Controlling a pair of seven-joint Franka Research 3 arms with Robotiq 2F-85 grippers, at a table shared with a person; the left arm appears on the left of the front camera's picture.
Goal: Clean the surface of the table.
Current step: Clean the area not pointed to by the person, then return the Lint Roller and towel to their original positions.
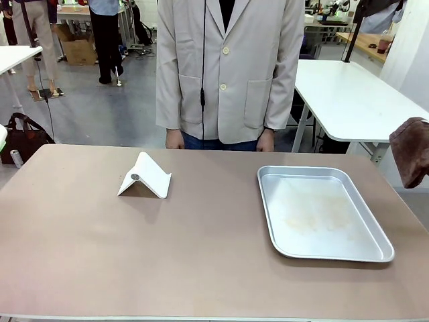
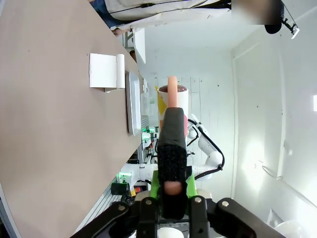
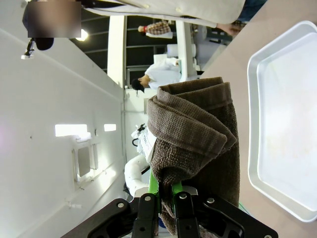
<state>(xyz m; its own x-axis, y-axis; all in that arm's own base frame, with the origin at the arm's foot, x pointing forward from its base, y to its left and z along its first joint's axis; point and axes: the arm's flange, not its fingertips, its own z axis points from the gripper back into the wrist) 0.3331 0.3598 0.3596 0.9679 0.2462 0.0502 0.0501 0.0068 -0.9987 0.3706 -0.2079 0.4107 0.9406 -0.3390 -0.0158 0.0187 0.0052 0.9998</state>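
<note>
Two claws are both clamped on something as I look in. My right claw point(image 3: 161, 198) has its green pads pressed together on a folded brown cloth point(image 3: 193, 144), which bulges up above the fingers in the right wrist view; in the front view the same cloth point(image 1: 410, 151) hangs in the air at the right edge, off the table's right end and above its level. My left claw point(image 2: 172, 191) is closed around a dark, textured handle point(image 2: 172, 144) with a pale pinkish tip point(image 2: 172, 89) standing beyond it; I cannot tell what tool it is.

The table point(image 1: 201, 261) spreads across the whole lower part of the front view, its brownish-taupe top smooth and matte. On its right half lies a shallow silver tray point(image 1: 268, 215), faintly smeared with yellowish marks on its floor. Left of centre, well apart from the tray, a small white folded stand point(image 1: 146, 176) sits like a tent on the tabletop. A person in a pale buttoned jacket point(image 1: 228, 67) stands against the far edge, hands down at the sides.
</note>
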